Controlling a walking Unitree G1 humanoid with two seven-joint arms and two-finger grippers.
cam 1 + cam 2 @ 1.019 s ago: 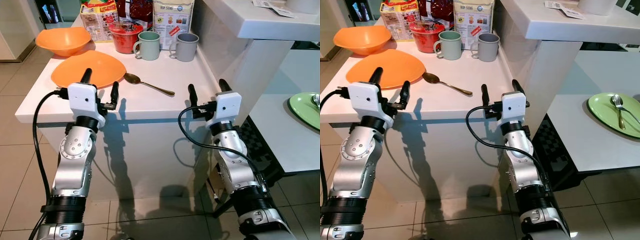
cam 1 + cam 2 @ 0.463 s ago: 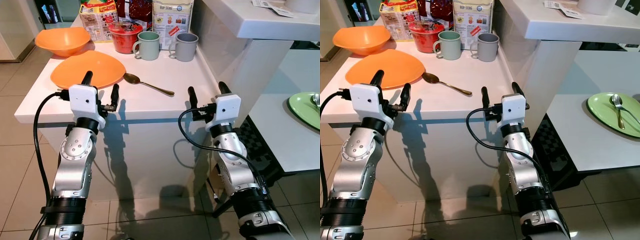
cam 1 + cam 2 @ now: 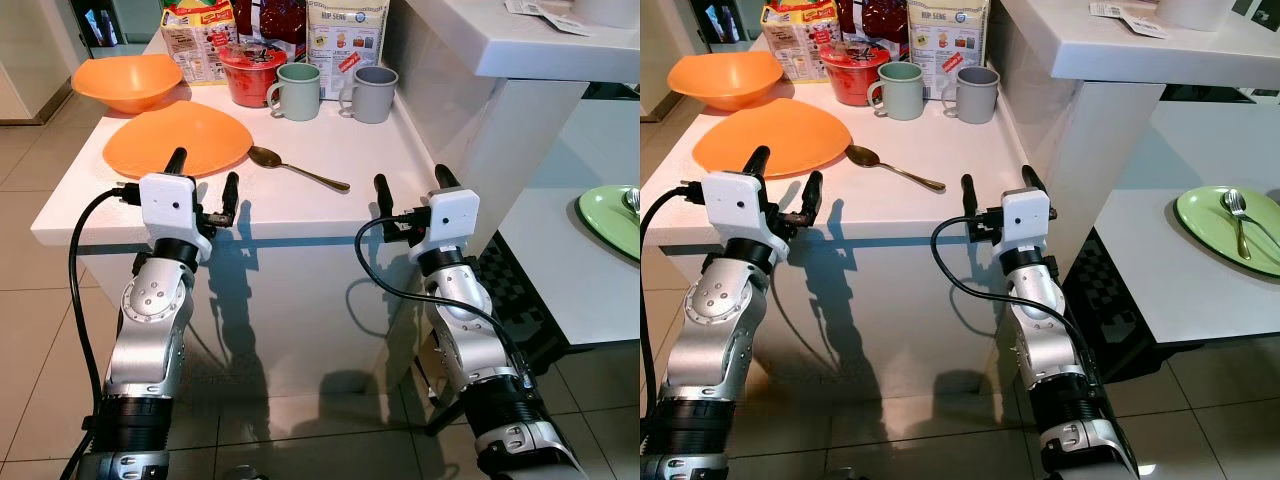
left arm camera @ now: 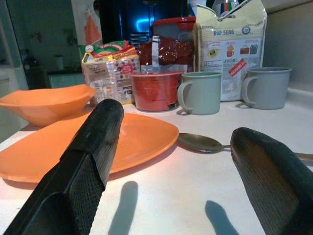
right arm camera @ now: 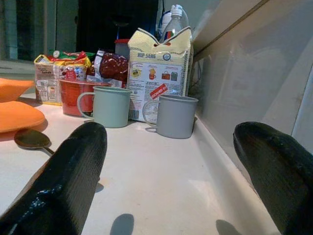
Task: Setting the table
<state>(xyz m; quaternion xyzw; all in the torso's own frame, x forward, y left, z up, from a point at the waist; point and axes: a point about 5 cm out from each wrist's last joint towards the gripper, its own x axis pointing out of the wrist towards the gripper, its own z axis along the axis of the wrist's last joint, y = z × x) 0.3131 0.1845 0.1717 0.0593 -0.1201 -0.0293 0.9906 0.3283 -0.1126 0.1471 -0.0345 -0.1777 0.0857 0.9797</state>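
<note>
Barely shifted from a second ago, left gripper (image 3: 203, 177) and right gripper (image 3: 410, 194) hover with fingers spread at mid-frame, below the orange plate (image 3: 178, 137) and spoon (image 3: 297, 169).

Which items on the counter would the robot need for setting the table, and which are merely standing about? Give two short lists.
For the job: orange plate; orange bowl; spoon; green mug; grey mug.

Standing about: red tub; paper packet; snack box; dark red bag.

Left gripper and right gripper are open at the counter's near edge.
</note>
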